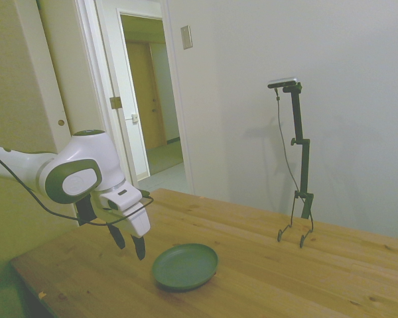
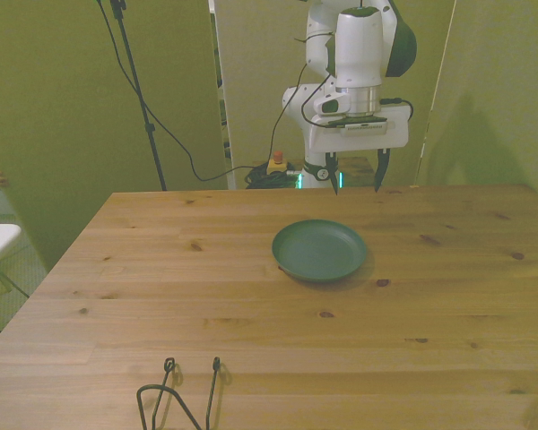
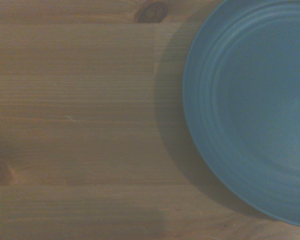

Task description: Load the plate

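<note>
The claw point(image 2: 356, 182) hangs above the tabletop point(image 2: 161, 269) with its two dark fingers pointing down and spread apart, grasping nothing. In the front view it sits just beyond the far edge of the plate point(image 2: 320, 250), close to the tabletop's far side; in the side view the same claw point(image 1: 131, 242) hovers just to the left of the plate point(image 1: 185, 265), its fingertips clear of the rim and a little above the wood. That offset looks deliberate: a shallow plate lying flat offers no grip from straight overhead, so standing off beside the rim with the fingers parted would let one finger pass over the lip and the other under or outside it.

The plate itself is round, dark green and empty, resting flat and right way up near the middle of the tabletop, toward the front view's right. The wrist view shows part of the plate point(image 3: 250, 110) with faint concentric rings and bare wood grain next to it, which fits a camera aimed beside the rim, not over the centre.

A dark wire rack to load it into is visible on the tabletop. The task appears to be at its opening step, the approach to the rim, with the plate not yet touched.

Farther out stands an open doorway point(image 1: 149, 99).
</note>
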{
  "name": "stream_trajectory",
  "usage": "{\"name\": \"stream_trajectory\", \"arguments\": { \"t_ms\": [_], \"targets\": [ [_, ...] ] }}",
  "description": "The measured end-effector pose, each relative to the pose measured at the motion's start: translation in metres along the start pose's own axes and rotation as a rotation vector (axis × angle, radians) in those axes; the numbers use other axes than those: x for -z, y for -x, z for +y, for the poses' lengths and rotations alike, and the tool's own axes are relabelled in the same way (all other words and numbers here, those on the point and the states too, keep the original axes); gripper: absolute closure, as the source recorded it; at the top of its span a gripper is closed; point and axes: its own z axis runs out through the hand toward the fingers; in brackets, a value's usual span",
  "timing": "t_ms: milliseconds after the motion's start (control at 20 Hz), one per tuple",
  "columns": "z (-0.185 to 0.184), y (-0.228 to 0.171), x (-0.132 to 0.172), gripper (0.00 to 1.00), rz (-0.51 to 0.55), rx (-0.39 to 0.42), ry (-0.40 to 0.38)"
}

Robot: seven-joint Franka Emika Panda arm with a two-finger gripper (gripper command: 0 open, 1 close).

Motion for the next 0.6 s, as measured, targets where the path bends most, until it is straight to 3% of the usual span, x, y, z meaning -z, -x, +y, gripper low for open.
{"name": "stream_trajectory", "arguments": {
  "t_ms": [150,300,600],
  "targets": [
    [-0.004,-0.001,-0.002,0.00,0.029,-0.019,0.002],
    [-0.038,0.018,-0.015,0.00,0.120,-0.103,-0.040],
    [-0.088,0.034,-0.044,0.00,0.242,-0.162,-0.008]
  ]
}}
